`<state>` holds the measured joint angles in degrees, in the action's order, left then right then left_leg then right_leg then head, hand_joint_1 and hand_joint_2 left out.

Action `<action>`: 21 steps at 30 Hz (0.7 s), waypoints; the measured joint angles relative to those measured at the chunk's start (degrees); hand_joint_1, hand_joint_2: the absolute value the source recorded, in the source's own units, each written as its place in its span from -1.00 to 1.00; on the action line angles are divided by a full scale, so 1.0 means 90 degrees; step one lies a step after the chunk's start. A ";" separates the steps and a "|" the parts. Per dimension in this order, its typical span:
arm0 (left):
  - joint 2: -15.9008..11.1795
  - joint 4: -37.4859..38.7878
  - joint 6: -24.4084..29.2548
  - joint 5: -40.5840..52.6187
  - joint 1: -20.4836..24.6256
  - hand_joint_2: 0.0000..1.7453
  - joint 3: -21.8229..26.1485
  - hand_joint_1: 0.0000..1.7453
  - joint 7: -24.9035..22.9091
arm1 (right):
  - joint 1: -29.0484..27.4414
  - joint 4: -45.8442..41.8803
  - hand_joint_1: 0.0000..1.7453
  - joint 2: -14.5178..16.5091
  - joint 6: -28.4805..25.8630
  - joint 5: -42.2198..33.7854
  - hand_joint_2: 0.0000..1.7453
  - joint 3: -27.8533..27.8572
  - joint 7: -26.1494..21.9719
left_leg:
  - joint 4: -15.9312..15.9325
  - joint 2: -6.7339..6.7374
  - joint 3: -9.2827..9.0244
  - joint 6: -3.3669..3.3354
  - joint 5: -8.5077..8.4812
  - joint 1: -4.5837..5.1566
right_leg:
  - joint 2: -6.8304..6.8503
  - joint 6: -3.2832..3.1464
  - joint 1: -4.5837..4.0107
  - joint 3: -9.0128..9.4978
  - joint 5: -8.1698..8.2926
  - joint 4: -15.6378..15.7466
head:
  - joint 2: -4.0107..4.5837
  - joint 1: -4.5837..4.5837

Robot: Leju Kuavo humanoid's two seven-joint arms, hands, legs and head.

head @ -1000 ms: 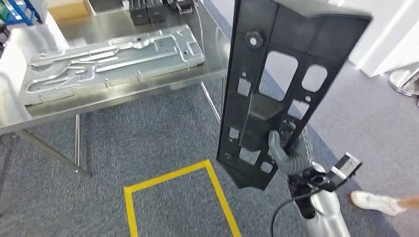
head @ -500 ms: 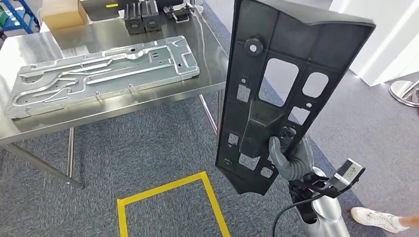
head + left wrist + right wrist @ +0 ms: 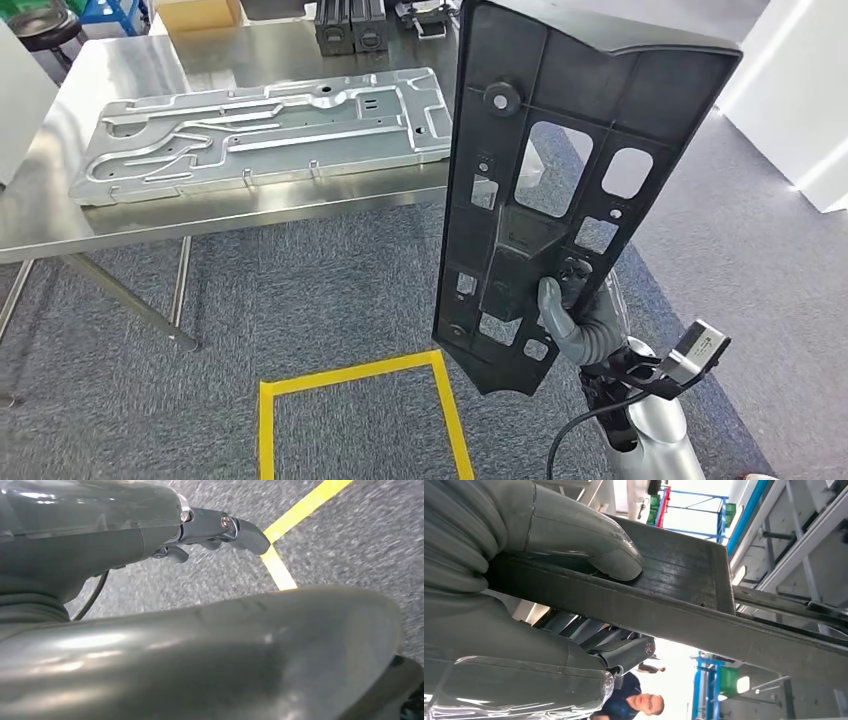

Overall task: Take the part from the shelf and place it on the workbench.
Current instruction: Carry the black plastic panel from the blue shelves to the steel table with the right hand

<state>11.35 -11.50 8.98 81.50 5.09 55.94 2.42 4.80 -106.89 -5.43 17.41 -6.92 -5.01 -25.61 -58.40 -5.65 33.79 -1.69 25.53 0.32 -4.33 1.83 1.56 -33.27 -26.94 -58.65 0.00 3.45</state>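
My right hand (image 3: 580, 325) gripped the black part (image 3: 560, 180) near its lower end; its long axis stood nearly upright above my fingers. My left hand (image 3: 220, 530) held nothing, fingers loosely apart.

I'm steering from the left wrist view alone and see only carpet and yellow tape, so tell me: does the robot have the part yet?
Observer: Yes. The right hand grips the black plastic panel near its lower end and holds it upright.
Operator: Is the grip solid?
Observer: In the right wrist view the thumb presses on one face of the panel's edge and the fingers wrap the other side.
Operator: Where is the workbench?
Observer: The steel workbench stands ahead and to the robot's left, and a large stamped metal plate lies on it.
Operator: And my left hand?
Observer: The left hand holds nothing.
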 joint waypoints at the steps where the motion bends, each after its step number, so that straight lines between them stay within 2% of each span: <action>1: 0.0001 0.0000 0.0000 0.0000 -0.0001 -1.00 -0.0001 -1.00 0.0000 | -0.0001 -0.0002 1.00 0.0000 -0.0001 0.0007 1.00 0.0000 0.0001 | -0.0001 -0.0059 0.0022 0.0036 -0.0003 -0.0012 | 0.0041 -0.0038 -0.0012 0.0003 0.0002 0.0025 | 0.0000 0.0001; 2: -0.0002 -0.0001 0.0001 0.0000 -0.0010 -1.00 -0.0001 -1.00 0.0001 | 0.0004 -0.0001 1.00 0.0000 -0.0010 0.0038 1.00 0.0000 0.0001 | 0.0003 -0.0088 0.0029 0.0072 0.0003 -0.0023 | 0.0106 -0.0081 -0.0007 0.0020 0.0005 0.0047 | 0.0000 0.0000; 3: -0.0004 -0.0001 0.0003 0.0000 -0.0017 -1.00 0.0000 -1.00 0.0001 | 0.0012 -0.0001 1.00 0.0001 -0.0025 0.0086 1.00 0.0000 -0.0003 | -0.0053 -0.0021 0.0053 0.0109 0.0047 -0.0018 | 0.0161 -0.0121 0.0005 0.0050 0.0010 0.0078 | 0.0000 0.0001; 4: -0.0005 -0.0002 0.0005 -0.0001 -0.0018 -1.00 0.0001 -1.00 0.0002 | 0.0020 -0.0002 1.00 0.0001 -0.0052 0.0148 1.00 0.0000 -0.0008 | -0.0218 0.0109 0.0127 0.0143 0.0152 -0.0013 | 0.0225 -0.0159 0.0018 0.0081 0.0014 0.0111 | 0.0000 0.0002; 6: -0.0006 -0.0002 0.0009 -0.0005 -0.0007 -1.00 0.0001 -1.00 0.0005 | 0.0024 -0.0003 1.00 0.0003 -0.0113 0.0295 1.00 0.0000 -0.0013 | -0.0938 0.0436 0.0475 0.0207 0.0516 -0.0023 | 0.0347 -0.0212 0.0017 0.0125 0.0003 0.0144 | 0.0000 0.0004; 7: -0.0005 -0.0002 0.0011 -0.0007 -0.0002 -1.00 0.0001 -1.00 0.0007 | 0.0022 -0.0004 1.00 0.0003 -0.0137 0.0348 1.00 0.0000 -0.0013 | -0.1388 0.0519 0.0708 0.0229 0.0699 -0.0045 | 0.0406 -0.0223 0.0011 0.0132 -0.0009 0.0144 | 0.0000 0.0004; 8: -0.0005 -0.0002 0.0013 -0.0007 -0.0002 -1.00 0.0001 -1.00 0.0007 | 0.0020 -0.0004 1.00 0.0003 -0.0150 0.0392 1.00 0.0000 -0.0010 | -0.1736 0.0558 0.0897 0.0248 0.0799 -0.0070 | 0.0452 -0.0223 0.0009 0.0140 -0.0022 0.0143 | 0.0000 0.0004; 9: -0.0006 -0.0002 0.0014 -0.0007 -0.0006 -1.00 0.0001 -1.00 0.0007 | 0.0017 -0.0004 1.00 0.0003 -0.0158 0.0416 1.00 0.0000 -0.0008 | -0.1878 0.0574 0.0987 0.0263 0.0780 -0.0092 | 0.0488 -0.0215 0.0011 0.0151 -0.0036 0.0142 | 0.0000 0.0004; 10: -0.0007 -0.0002 0.0015 -0.0007 -0.0012 -1.00 0.0001 -1.00 0.0004 | 0.0017 -0.0004 1.00 0.0003 -0.0162 0.0428 1.00 0.0000 -0.0008 | -0.1740 0.0582 0.0934 0.0272 0.0628 -0.0111 | 0.0510 -0.0199 0.0016 0.0172 -0.0053 0.0141 | 0.0000 0.0004; 12: -0.0009 -0.0002 0.0018 -0.0005 -0.0016 -1.00 0.0001 -1.00 -0.0018 | 0.0023 -0.0004 1.00 0.0003 -0.0166 0.0438 1.00 0.0000 -0.0008 | -0.0896 0.0598 0.0533 0.0269 0.0150 -0.0134 | 0.0538 -0.0153 0.0029 0.0233 -0.0097 0.0141 | 0.0000 0.0004; 13: -0.0009 -0.0002 0.0017 -0.0005 -0.0012 -1.00 0.0001 -1.00 -0.0034 | 0.0032 -0.0004 1.00 0.0003 -0.0167 0.0438 1.00 0.0000 -0.0008 | -0.0465 0.0604 0.0317 0.0259 -0.0001 -0.0126 | 0.0545 -0.0120 0.0019 0.0252 -0.0123 0.0134 | 0.0000 0.0004; 14: -0.0008 -0.0002 0.0013 -0.0005 -0.0007 -1.00 0.0001 -1.00 -0.0048 | 0.0042 -0.0004 1.00 0.0003 -0.0167 0.0438 1.00 0.0000 -0.0008 | -0.0185 0.0608 0.0179 0.0240 -0.0072 -0.0116 | 0.0550 -0.0084 0.0006 0.0260 -0.0138 0.0132 | 0.0000 0.0003; 15: -0.0008 -0.0002 0.0008 -0.0005 -0.0004 -1.00 0.0000 -1.00 -0.0058 | 0.0052 -0.0003 1.00 0.0003 -0.0167 0.0438 1.00 0.0000 -0.0008 | -0.0057 0.0607 0.0119 0.0213 -0.0063 -0.0100 | 0.0552 -0.0044 -0.0006 0.0261 -0.0149 0.0134 | 0.0000 0.0003; 18: -0.0008 -0.0002 -0.0005 -0.0004 -0.0014 -1.00 0.0001 -1.00 -0.0067 | 0.0066 -0.0001 1.00 -0.0001 -0.0152 0.0426 1.00 0.0000 -0.0010 | -0.0005 0.0586 0.0076 0.0086 -0.0027 -0.0081 | 0.0556 0.0082 0.0005 0.0289 -0.0187 0.0148 | 0.0000 0.0002; 19: -0.0008 -0.0002 -0.0006 -0.0003 -0.0016 -1.00 0.0001 -1.00 -0.0065 | 0.0071 -0.0001 1.00 -0.0005 -0.0141 0.0413 1.00 0.0000 -0.0012 | 0.0025 0.0582 0.0043 0.0040 -0.0027 -0.0086 | 0.0554 0.0110 0.0014 0.0254 -0.0261 0.0042 | 0.0000 0.0002; 20: -0.0007 -0.0002 -0.0007 -0.0002 -0.0012 -1.00 0.0001 -1.00 -0.0063 | 0.0076 -0.0001 1.00 -0.0010 -0.0129 0.0396 1.00 0.0000 -0.0016 | 0.0054 0.0580 0.0009 -0.0002 -0.0028 -0.0092 | 0.0548 0.0127 0.0016 0.0140 -0.0399 -0.0207 | 0.0000 0.0002; 21: -0.0006 -0.0002 -0.0007 -0.0002 -0.0007 -1.00 0.0001 -1.00 -0.0061 | 0.0076 0.0000 1.00 -0.0016 -0.0120 0.0379 1.00 0.0000 -0.0018 | 0.0065 0.0580 -0.0010 -0.0034 -0.0022 -0.0084 | 0.0538 0.0128 0.0013 -0.0069 -0.0584 -0.0605 | 0.0000 0.0002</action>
<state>11.30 -11.52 8.92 81.48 5.02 55.95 1.87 5.48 -106.89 -5.57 16.34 -3.51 -5.01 -25.77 -57.81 -0.43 33.70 -1.99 25.33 -0.44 0.52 2.99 1.67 -33.88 -32.19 -64.09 0.00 3.47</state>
